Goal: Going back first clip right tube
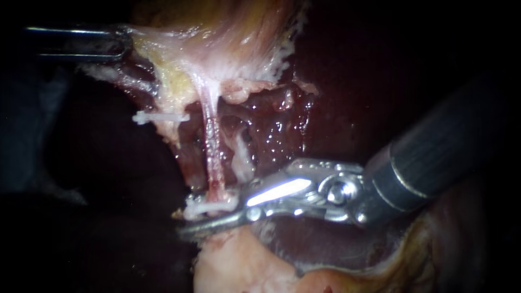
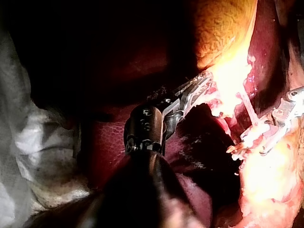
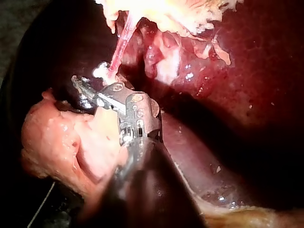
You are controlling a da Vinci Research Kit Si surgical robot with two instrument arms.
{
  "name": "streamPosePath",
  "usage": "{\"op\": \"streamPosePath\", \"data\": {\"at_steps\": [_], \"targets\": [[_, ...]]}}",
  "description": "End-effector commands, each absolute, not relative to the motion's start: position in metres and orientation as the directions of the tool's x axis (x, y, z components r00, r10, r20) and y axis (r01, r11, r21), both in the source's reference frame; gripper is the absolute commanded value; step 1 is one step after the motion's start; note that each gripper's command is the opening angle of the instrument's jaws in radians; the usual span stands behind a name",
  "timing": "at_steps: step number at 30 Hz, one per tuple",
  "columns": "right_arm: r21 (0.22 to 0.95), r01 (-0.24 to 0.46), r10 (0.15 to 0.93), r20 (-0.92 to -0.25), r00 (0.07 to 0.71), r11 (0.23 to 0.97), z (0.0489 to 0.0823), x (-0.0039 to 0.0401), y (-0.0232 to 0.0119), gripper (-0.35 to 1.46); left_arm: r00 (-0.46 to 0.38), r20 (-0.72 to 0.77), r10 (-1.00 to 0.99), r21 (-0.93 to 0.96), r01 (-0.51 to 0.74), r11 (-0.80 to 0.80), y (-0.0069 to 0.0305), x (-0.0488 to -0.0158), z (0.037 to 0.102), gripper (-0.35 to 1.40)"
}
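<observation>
A thin pink tube (image 1: 212, 146), the right tube, runs down from the pale gallbladder tissue (image 1: 228, 49) to a white clip (image 1: 209, 205) across its lower end. My right instrument (image 1: 213, 212) comes in from the right. Its jaws stand open, one above and one below that clip. A second white clip (image 1: 160, 116) sits further left on pale tissue. My left instrument (image 1: 120, 44) at the upper left is shut on the gallbladder's edge. In the right wrist view the open jaws (image 3: 92, 85) lie at the tube's (image 3: 121, 42) foot. The left wrist view shows the same clip (image 2: 247, 140).
Dark red liver (image 1: 380, 70) fills the right and back. A raw, wet bed (image 1: 271, 130) lies behind the tube. Pale fatty tissue (image 1: 239, 266) bulges just under the right instrument's jaws. White gauze (image 2: 42, 142) lies beside the left shaft.
</observation>
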State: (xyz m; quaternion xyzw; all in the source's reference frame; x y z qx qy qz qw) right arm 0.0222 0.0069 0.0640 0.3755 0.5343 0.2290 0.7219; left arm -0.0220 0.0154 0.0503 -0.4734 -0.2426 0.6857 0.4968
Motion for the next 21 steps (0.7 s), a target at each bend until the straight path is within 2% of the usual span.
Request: {"op": "streamPosePath", "data": {"at_steps": [1, 10, 16, 21], "targets": [[0.764, 0.064, 0.708, -0.624, 0.33, 0.642, 0.0641, 0.0221, 0.0071, 0.48, -0.058, -0.408, 0.911, -0.803, -0.452, -0.389, 0.0153, -0.022, 0.0503, -0.35], [0.569, 0.073, 0.504, -0.775, 0.381, 0.819, 0.0648, 0.0196, 0.0076, 0.49, -0.058, -0.409, 0.911, -0.802, -0.452, -0.389, 0.0153, -0.0221, 0.0504, -0.35], [0.475, 0.101, 0.409, -0.833, 0.372, 0.874, 0.0637, 0.0154, 0.0078, 0.5, -0.058, -0.409, 0.911, -0.802, -0.452, -0.389, 0.0152, -0.0221, 0.0504, -0.35], [0.438, 0.101, 0.376, -0.85, 0.368, 0.893, 0.0623, 0.0114, 0.0089, 0.5, -0.058, -0.409, 0.911, -0.802, -0.452, -0.389, 0.0152, -0.0221, 0.0504, -0.35]]}}
